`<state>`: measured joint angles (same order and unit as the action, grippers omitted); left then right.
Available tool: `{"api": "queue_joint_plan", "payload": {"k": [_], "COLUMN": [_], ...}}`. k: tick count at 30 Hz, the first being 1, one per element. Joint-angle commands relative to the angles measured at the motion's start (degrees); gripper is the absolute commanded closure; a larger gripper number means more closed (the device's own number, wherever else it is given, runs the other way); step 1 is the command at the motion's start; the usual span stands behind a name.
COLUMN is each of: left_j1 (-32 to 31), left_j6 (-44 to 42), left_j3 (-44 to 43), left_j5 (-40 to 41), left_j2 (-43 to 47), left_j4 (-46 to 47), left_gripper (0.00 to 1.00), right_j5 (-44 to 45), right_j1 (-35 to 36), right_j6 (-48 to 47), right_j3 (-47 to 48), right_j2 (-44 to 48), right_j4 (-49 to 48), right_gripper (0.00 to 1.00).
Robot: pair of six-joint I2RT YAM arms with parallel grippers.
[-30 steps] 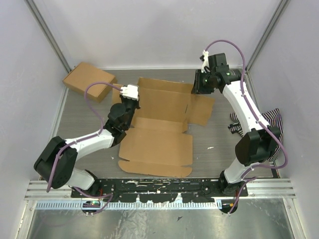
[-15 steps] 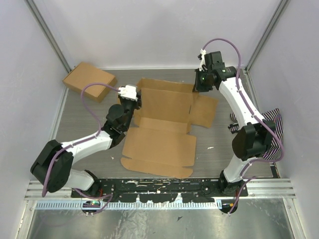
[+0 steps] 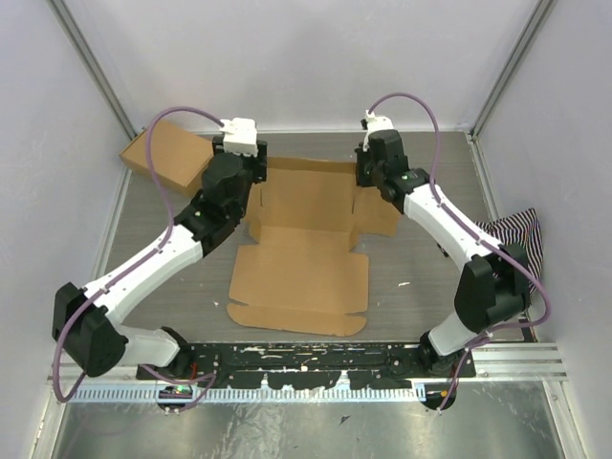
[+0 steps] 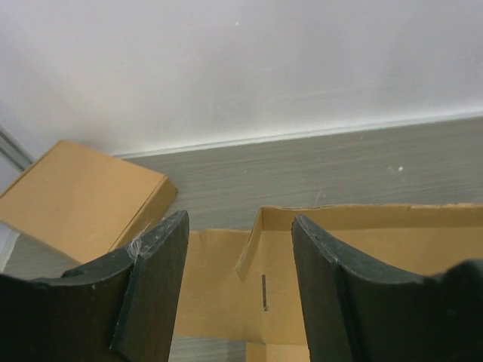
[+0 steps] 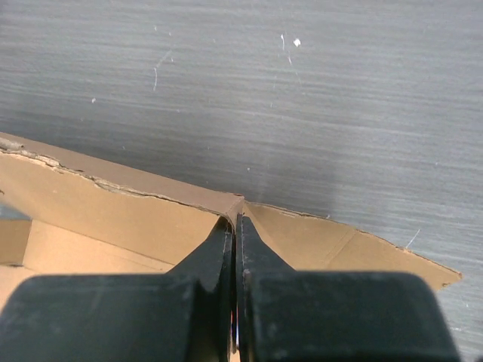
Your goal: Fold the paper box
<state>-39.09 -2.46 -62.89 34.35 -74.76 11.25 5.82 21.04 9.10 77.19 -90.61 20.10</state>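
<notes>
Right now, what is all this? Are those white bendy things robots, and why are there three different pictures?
Yes, those are two robot arms bolted at the table's near edge. Each ends in a two-finger pincher called a gripper. The big picture comes from a camera fixed above and behind them. The other two come from small cameras on the wrists, so you see each arm's own dark fingers up close. On the grey table lies the paper box, a brown cardboard sheet partly folded, with its far walls standing up. A smaller closed cardboard box sits at the far left, and a striped cloth lies on the right. The left gripper is open at the box's far left corner, holding nothing. The right gripper is shut, pinching the box's raised far right corner.
</notes>
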Motion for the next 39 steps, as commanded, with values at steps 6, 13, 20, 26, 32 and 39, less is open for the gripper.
{"api": "queue_joint_plan", "payload": {"k": [6, 13, 20, 26, 32, 39], "left_j1": [0.2, 1.4, 2.2, 2.4, 2.4, 2.9], "left_j6": [3.9, 4.5, 2.7, 4.5, 5.0, 5.3], "left_j3": [-10.0, -12.0, -15.0, -17.2, -16.7, -18.4], "left_j5": [2.5, 4.4, 4.3, 1.7, -0.6, -2.0], "left_j2": [-9.5, -11.8, -12.3, -14.5, -14.4, -16.7], "left_j4": [-22.0, -23.5, -22.6, -25.7, -26.6, -28.9], "left_gripper": [0.38, 0.41, 0.43, 0.47, 0.5, 0.62], "right_j5": [12.5, 14.7, 14.0, 13.6, 13.0, 12.2], "right_j1": [4.2, 4.2, 4.1, 4.2, 4.2, 4.1], "right_j6": [-3.6, -4.5, -4.0, -2.1, -1.0, 0.2], "right_j3": [-10.0, -12.1, -12.9, -12.8, -10.7, -9.0], "right_j2": [9.9, 11.4, 10.7, 10.1, 9.5, 8.8], "right_j4": [-24.1, -29.5, -30.0, -27.8, -23.8, -20.6], "right_gripper": [0.99, 0.99, 0.99, 0.99, 0.99, 0.99]}}
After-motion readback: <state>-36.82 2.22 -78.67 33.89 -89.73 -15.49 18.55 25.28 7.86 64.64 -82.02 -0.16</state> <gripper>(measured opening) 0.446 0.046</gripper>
